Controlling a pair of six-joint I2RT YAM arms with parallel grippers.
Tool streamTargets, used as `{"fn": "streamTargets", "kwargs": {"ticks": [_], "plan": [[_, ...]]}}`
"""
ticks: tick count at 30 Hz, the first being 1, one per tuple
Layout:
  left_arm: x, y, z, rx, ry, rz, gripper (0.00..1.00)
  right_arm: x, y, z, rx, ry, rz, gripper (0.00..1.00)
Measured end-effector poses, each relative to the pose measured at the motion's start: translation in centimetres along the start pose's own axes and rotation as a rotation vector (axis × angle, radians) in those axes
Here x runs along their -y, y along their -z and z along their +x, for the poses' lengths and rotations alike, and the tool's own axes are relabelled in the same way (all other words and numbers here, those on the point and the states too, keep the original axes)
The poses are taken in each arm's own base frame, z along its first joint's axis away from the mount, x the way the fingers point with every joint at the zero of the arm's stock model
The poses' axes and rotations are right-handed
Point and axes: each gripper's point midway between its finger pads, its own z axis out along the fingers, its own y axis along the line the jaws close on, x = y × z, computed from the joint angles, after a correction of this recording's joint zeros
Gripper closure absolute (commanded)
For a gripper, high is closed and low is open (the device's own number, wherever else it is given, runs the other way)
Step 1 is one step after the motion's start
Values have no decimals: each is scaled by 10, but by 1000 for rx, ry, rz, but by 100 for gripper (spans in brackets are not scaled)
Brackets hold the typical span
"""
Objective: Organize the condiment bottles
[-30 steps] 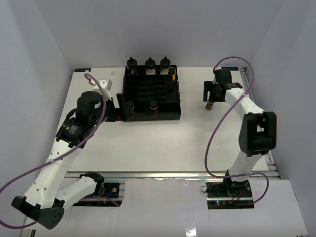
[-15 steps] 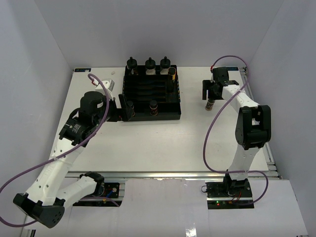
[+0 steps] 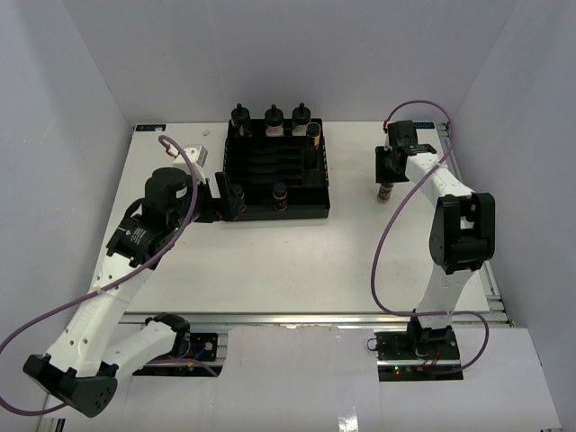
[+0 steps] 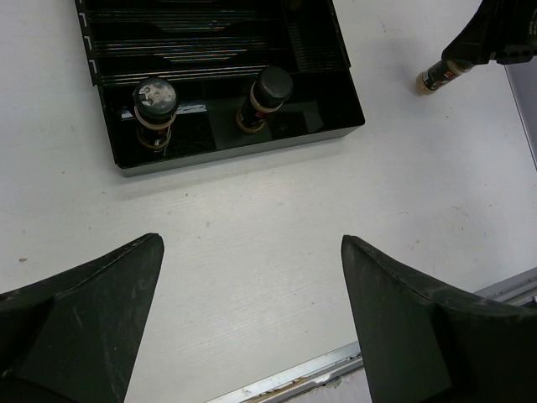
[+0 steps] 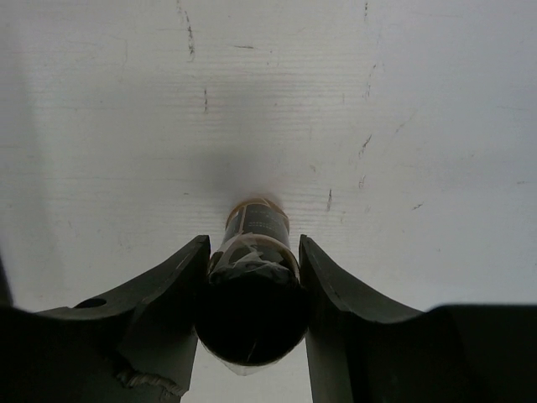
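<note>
White table, item 1: black slotted tray, three clear knob-capped bottles in its far row, two dark spice jars in its near compartment. Left gripper: spread wide, empty. Right gripper: pinching a dark jar standing well right of the tray.

Tray at rear centre of table: three bottles along its back, two jars in its front row; lone jar on the table, well right.
</note>
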Motion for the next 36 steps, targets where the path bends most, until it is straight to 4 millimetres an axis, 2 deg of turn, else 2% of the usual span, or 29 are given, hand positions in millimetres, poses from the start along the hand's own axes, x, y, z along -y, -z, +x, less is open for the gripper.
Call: {"fn": "streamTargets", "kwargs": {"ticks": [4,7,12,14,16,19,24,30,36], "plan": [[0,3,0,-1,1,0,2,-12,26,-15,40,16,-26,92],[0,5,1,-8,2,-3,2,-38,58,-36,120,48,-84,92],[-1,5,2,-13,4,-5,2,-114,126,-71,280,135,-244,92],[-1,6,3,-16,4,-6,2,-148,144,-70,309,170,-316,92],[-2,6,3,-16,4,-12,2,-174,153,-61,307,204,-370,92],[-4,6,4,-16,4,-22,2,-198,152,-43,274,235,-412,92],[-6,7,5,-21,4,-31,2,-216,132,-22,212,266,-420,92],[-6,8,3,-16,4,-33,2,-224,106,1,162,290,-403,92],[-6,8,2,-12,4,-32,2,-230,84,6,151,299,-385,86]]}}
